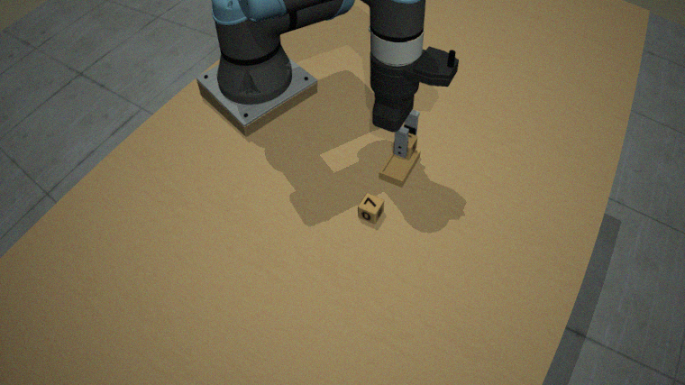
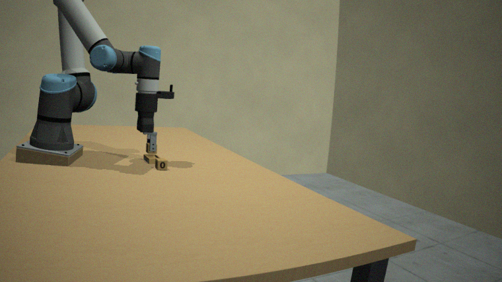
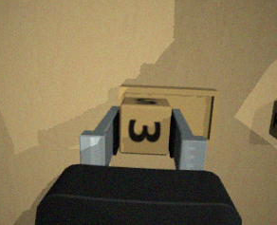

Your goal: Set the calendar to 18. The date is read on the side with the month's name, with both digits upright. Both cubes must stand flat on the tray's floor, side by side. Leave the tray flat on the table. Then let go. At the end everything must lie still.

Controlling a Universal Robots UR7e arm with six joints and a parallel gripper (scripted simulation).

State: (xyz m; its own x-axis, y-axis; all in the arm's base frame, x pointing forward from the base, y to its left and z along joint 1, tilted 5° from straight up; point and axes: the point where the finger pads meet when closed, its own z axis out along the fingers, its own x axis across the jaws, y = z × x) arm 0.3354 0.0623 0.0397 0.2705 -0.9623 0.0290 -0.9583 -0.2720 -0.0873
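Facing camera: clamped cube's [image 3: 145, 128] 3.

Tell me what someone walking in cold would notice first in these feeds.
The grey and blue arm reaching down mid-table, its gripper holding a wooden cube between the jaws above the small wooden tray; the wrist view shows a 3 on that cube's face. Next, the second cube sitting alone on the table just outside the tray, nearer the top camera, with 7 on top and 0 on its side.
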